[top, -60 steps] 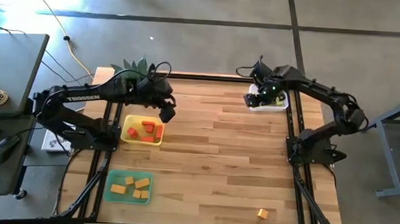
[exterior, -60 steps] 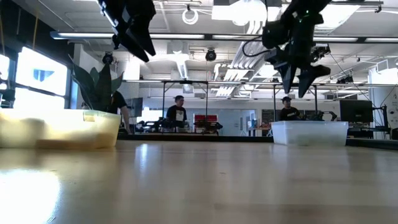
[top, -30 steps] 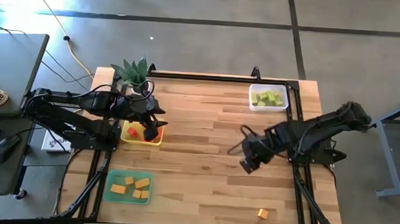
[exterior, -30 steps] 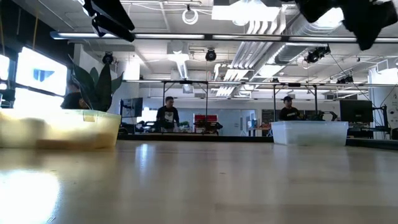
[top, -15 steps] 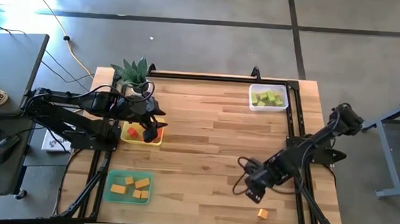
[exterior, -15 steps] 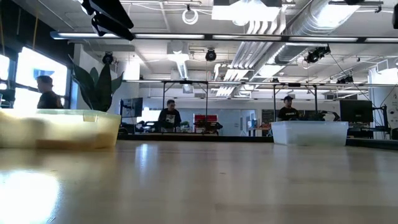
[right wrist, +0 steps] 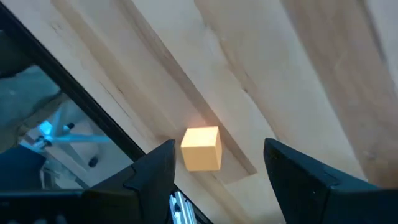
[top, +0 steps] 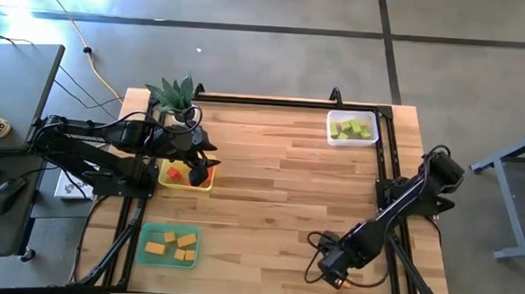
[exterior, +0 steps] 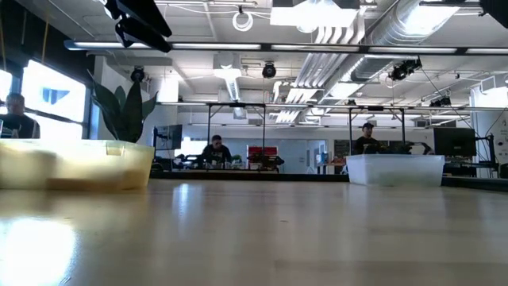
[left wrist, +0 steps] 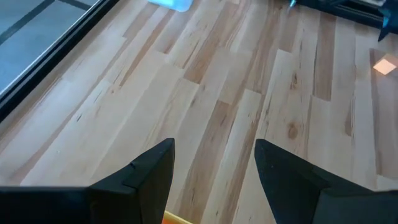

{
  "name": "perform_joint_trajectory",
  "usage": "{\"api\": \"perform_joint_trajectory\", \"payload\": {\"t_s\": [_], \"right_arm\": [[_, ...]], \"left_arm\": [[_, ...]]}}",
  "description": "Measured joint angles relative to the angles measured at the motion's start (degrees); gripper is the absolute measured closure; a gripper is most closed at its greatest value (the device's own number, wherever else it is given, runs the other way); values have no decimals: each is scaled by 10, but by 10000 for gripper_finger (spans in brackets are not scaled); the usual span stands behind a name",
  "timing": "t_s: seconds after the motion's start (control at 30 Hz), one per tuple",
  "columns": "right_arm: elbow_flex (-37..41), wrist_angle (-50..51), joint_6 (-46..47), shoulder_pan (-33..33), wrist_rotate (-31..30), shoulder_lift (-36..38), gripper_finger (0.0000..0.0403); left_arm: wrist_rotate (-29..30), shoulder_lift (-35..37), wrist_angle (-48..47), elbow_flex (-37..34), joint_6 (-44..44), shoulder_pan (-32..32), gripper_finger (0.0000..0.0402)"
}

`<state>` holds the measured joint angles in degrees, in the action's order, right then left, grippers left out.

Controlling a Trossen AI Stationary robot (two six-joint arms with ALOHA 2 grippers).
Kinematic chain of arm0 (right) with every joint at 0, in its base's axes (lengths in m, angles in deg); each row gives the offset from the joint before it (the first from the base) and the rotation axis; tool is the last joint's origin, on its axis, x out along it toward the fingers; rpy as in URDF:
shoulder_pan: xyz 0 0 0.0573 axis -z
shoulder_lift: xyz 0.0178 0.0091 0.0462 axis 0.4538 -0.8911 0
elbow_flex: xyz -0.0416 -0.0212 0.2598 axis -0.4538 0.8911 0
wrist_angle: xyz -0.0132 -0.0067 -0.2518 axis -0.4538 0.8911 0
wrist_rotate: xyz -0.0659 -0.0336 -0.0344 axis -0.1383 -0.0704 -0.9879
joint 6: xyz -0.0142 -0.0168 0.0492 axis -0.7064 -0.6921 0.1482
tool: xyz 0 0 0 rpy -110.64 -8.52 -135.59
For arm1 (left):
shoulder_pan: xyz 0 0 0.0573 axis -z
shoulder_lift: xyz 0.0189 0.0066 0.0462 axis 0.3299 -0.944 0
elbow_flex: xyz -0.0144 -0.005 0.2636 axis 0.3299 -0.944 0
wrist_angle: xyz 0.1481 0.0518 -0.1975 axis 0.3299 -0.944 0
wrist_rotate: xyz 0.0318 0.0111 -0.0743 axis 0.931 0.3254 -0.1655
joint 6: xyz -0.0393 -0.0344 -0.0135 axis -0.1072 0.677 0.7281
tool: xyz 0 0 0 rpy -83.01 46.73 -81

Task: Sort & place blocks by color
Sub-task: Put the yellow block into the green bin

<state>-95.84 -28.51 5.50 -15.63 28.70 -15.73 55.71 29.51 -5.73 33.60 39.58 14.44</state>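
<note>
Right claw (right wrist: pixel 214 163) has been swung from the clear tray to the orange block (right wrist: pixel 201 148), open and empty; block sits at tabletop (top: pixel 278 193) edge and could be nudged off. Left claw (left wrist: pixel 211 163) open, empty.

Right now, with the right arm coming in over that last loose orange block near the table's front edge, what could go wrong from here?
1. The orange block lies close to the table's edge rail; the open right gripper could nudge it against the rail or off the table instead of closing squarely on it.
2. The green tray holding orange blocks sits at the far left; the carry crosses the table, so a shallow grip could drop the block.
3. The left gripper hangs open over the yellow tray, well behind that route.
</note>
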Motion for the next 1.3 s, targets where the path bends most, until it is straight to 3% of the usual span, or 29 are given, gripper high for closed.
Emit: {"api": "perform_joint_trajectory", "payload": {"t_s": [0.23,0.8,1.13,1.3], "right_arm": [[0,-25,23,-29,31,-44,174],[0,-69,108,-82,34,-95,176],[0,-77,110,-82,5,-99,243],[0,-79,111,-82,14,-113,250]], "left_arm": [[0,0,0,0,9,0,190],[0,0,0,0,25,0,190],[0,0,0,0,24,0,190],[0,0,0,0,23,0,190]]}}
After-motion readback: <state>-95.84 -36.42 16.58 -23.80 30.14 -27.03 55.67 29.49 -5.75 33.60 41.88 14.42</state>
